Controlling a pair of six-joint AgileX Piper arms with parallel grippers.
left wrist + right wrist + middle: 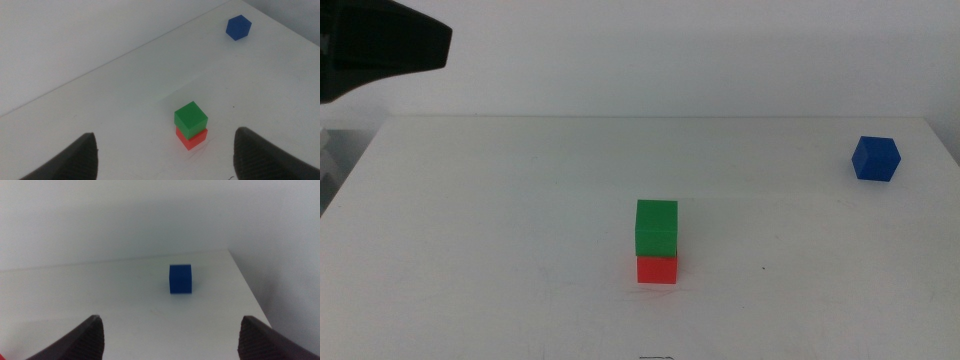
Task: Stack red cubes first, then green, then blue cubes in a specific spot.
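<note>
In the middle view, you are seeing the green cube (657,227) sitting squarely on the red cube (657,270) near the centre of the white table (500,220). The blue cube (875,158) is resting alone, well apart, near the far right edge.

In the left wrist view, the left gripper (165,155) is hovering with jaws spread wide, gripping nothing, facing the stack.

In the right wrist view, the right gripper (172,335) is likewise gaping empty, facing the blue cube.
</note>
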